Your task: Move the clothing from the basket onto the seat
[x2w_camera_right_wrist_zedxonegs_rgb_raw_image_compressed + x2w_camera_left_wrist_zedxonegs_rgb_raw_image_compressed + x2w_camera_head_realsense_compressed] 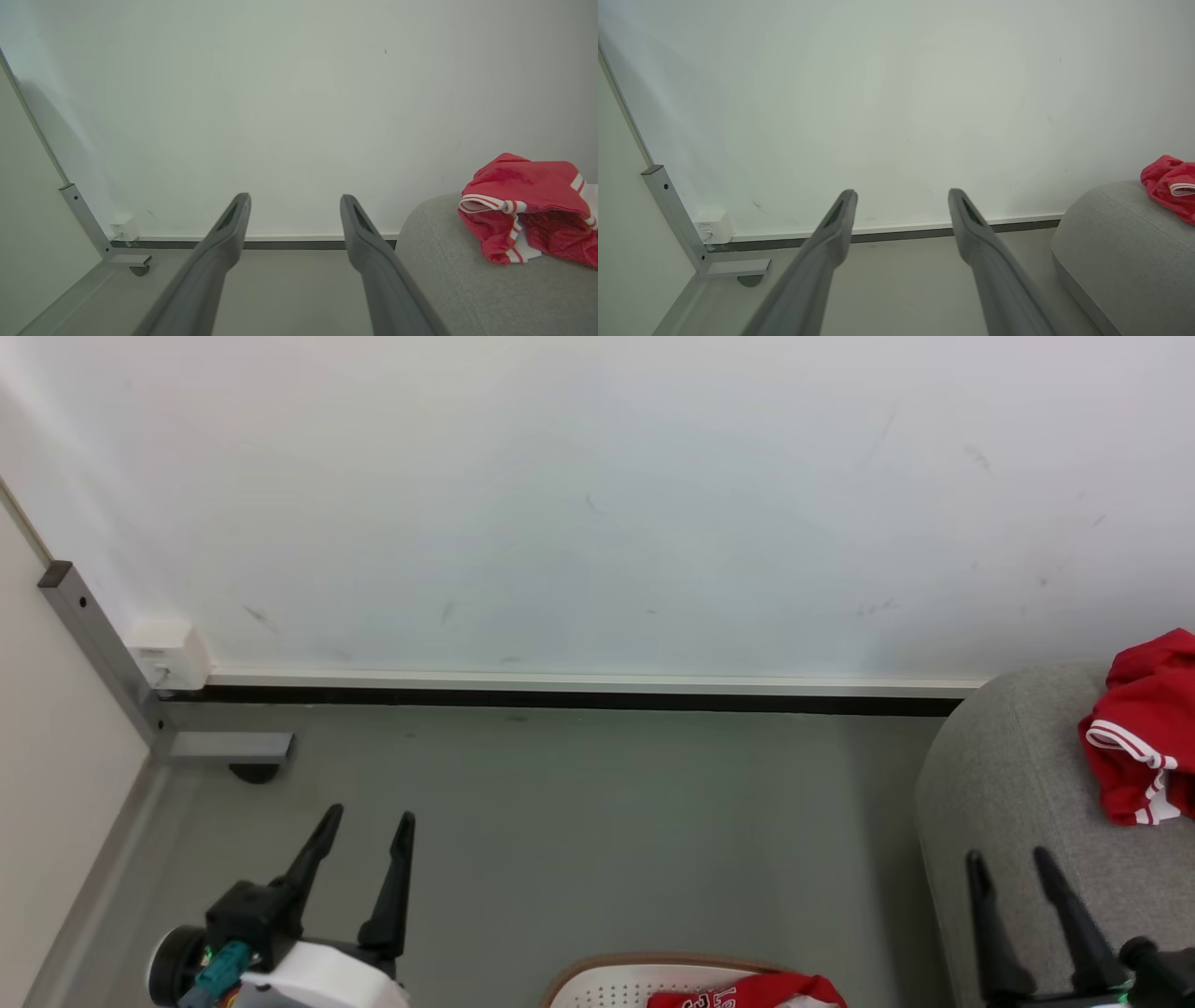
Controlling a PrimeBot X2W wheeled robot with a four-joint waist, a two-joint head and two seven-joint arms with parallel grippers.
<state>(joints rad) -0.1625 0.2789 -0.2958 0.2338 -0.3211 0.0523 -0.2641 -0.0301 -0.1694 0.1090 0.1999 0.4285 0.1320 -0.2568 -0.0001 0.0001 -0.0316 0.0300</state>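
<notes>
Our left gripper (371, 814) and right gripper (1008, 855) stand wide and empty. One red garment (747, 992) lies in the basket (653, 958) at bottom centre; a second garment (1144, 728) sits on the seat (1008, 775) at right. Soft, light cloth, we judge: pinch a raised fold.

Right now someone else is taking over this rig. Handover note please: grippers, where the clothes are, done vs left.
Left gripper: open, empty, over the floor to the left of the basket.
Right gripper: open, empty, over the seat's near edge.
Seat: a red garment with white-striped trim lies on top.
Basket: at the head view's bottom edge, between the grippers. It holds a second red garment with white lettering, and the rest of its inside is cut off.
Done: one garment on the seat.
Left: at least the garment in the basket.
</notes>
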